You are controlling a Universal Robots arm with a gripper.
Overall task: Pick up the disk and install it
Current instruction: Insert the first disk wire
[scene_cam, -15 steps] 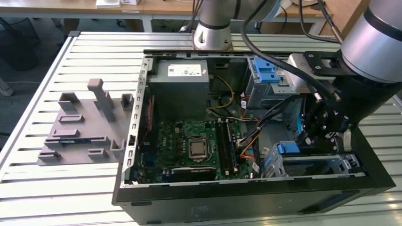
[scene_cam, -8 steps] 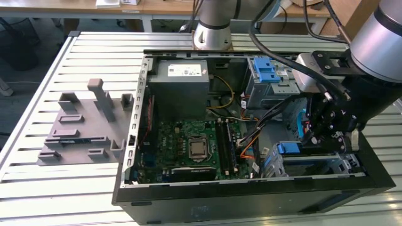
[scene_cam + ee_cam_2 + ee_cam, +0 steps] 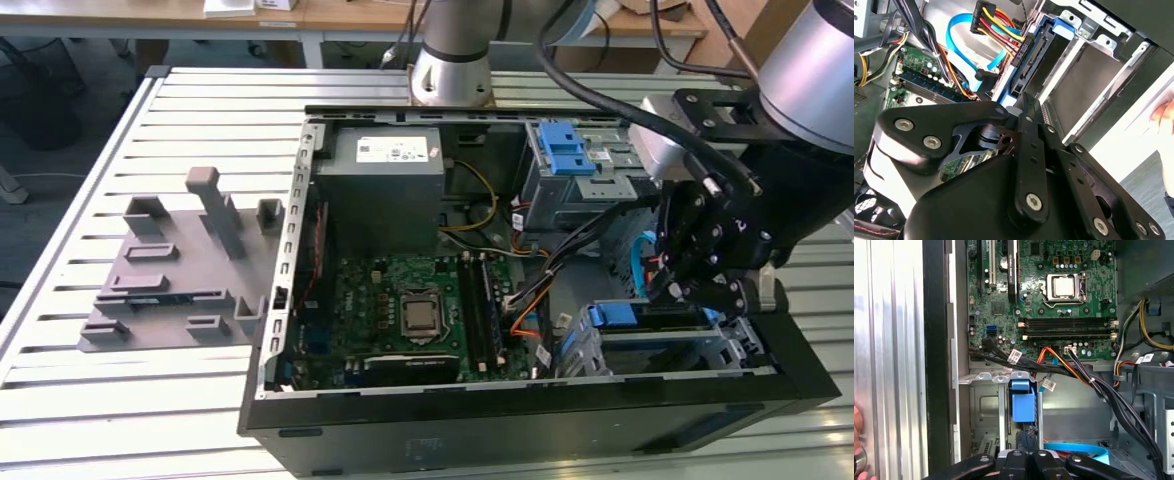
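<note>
In the exterior view, your hand (image 3: 707,275) hangs low inside the open computer case (image 3: 534,420), just above the lower drive cage (image 3: 667,335) with its blue latch. In the second wrist view, the disk (image 3: 1026,62), edged in blue, stands in that cage. The first wrist view shows the motherboard (image 3: 1054,290). The hand is shut.

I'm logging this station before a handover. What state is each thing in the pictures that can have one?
Computer case: lying flat, side open.
Disk: on edge in the lower bay, connector end bare, nothing plugged in.
Power plug: hanging free, unplugged.
Processor socket: chip exposed, no cooler.
Memory slots: sticks seated.
Gripper: lowered at the disk's bay.
</note>
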